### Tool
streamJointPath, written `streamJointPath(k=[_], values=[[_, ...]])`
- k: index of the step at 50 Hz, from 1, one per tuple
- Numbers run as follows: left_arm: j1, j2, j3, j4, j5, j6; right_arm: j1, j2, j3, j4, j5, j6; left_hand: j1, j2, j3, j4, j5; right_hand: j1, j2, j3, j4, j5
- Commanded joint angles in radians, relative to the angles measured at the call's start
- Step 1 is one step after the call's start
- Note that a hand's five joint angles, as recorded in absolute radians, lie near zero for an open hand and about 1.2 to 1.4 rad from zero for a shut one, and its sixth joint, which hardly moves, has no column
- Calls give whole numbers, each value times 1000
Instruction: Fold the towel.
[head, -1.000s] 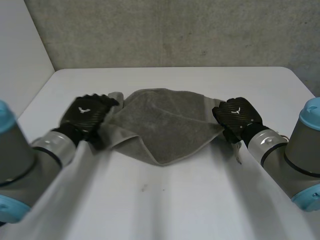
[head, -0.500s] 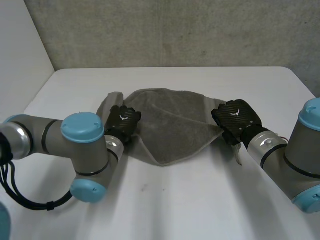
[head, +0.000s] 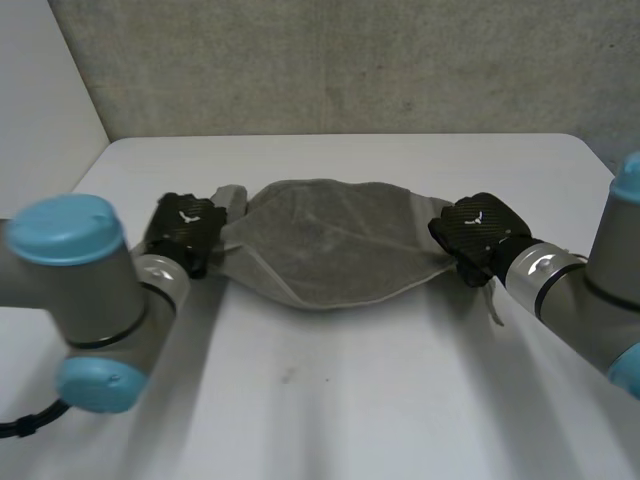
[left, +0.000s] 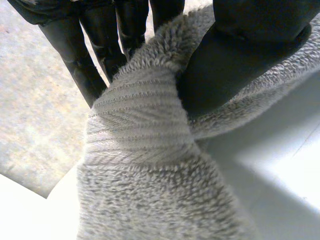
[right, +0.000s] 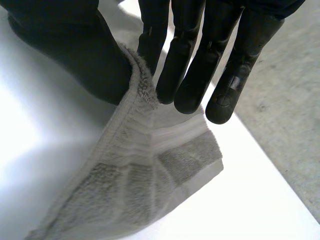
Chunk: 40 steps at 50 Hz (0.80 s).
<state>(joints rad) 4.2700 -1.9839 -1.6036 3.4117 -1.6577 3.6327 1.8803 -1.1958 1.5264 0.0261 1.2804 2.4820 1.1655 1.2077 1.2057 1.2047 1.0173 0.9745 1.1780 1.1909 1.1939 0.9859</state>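
Note:
A grey towel (head: 330, 245) hangs stretched between my two hands above the white table (head: 340, 400), sagging in the middle. My left hand (head: 185, 230) pinches the towel's left end. Its wrist view shows the thumb (left: 240, 55) pressing the towel (left: 150, 175) against the fingers (left: 95, 60). My right hand (head: 478, 235) holds the towel's right end. There the thumb (right: 75, 50) and fingers (right: 190, 60) pinch the hemmed edge of the towel (right: 140, 190), with a corner hanging free below.
A grey concrete wall (head: 340, 65) stands behind the table's far edge. A white side panel (head: 40, 120) rises at the table's left.
My left hand has closed on the towel's left end and drawn it out to the left. The towel now hangs wider and flatter. The right hand kept its grip.

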Motion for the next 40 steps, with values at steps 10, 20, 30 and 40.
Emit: streamJointPath(k=[10,20,30,40], values=[[157,301,-64,-504,262,35,0,-189,-126,475,-4,-257,231,189,191,192,204,422,218,205,202,236],[202,76,-52,-529,312,198,16,25,-95,525,77,-402,231,189,191,192,204,422,218,205,202,236],[186,-211,487,-471,225,241,45,216,-473,275,243,-388,231,189,191,192,204,422,218,205,202,236],[131,-196,939,-114,193,123,68,73,-586,-407,260,-330,231,189,191,192,204,422,218,205,202,236]])
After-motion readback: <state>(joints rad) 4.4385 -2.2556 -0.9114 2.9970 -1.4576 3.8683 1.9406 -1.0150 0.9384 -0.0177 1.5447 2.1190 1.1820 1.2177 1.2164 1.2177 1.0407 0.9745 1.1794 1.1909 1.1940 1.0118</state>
